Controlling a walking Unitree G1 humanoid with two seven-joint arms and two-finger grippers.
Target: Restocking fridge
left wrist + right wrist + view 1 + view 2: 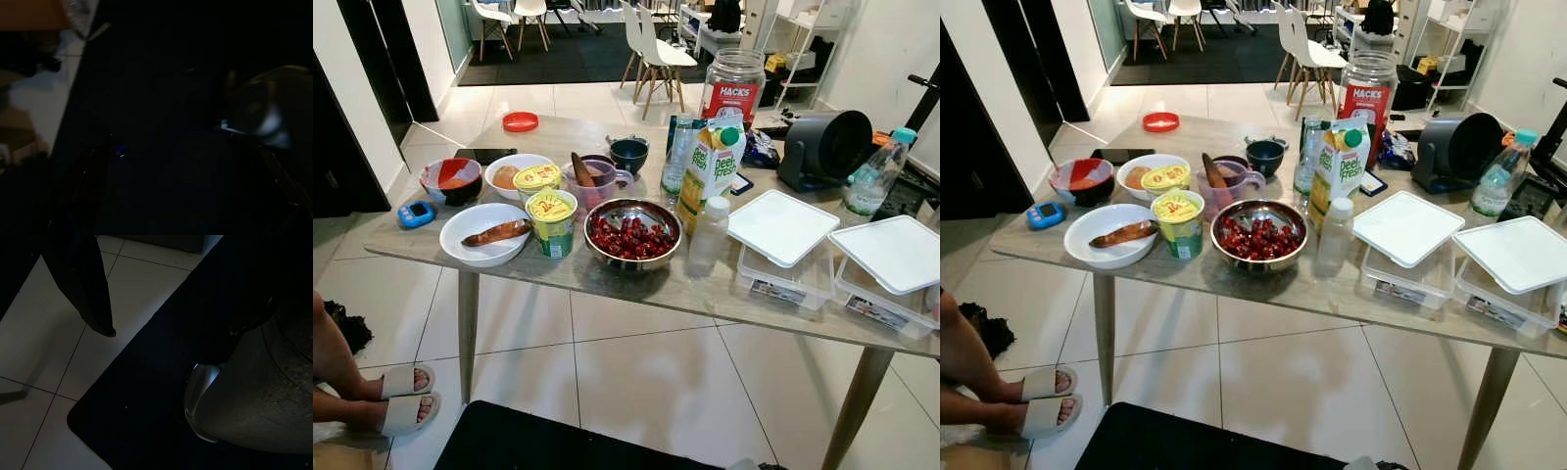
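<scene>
Both arms hang by my legs, the left one moving, the right still; can't tell how either set of jaws stands, right finger point(93, 293) over tile and a dark mat point(146, 396). Worktop point(636, 284) ahead holds the stock: cherry bowl point(632, 235), juice carton point(712, 166), two tubs point(551, 220), lidded boxes point(781, 230). Fridge unseen. Risk: things sit close, so a reach for the carton may knock the small bottle point(708, 235). Person's feet point(401, 397) near my left, w/ trip risk when I turn.
</scene>
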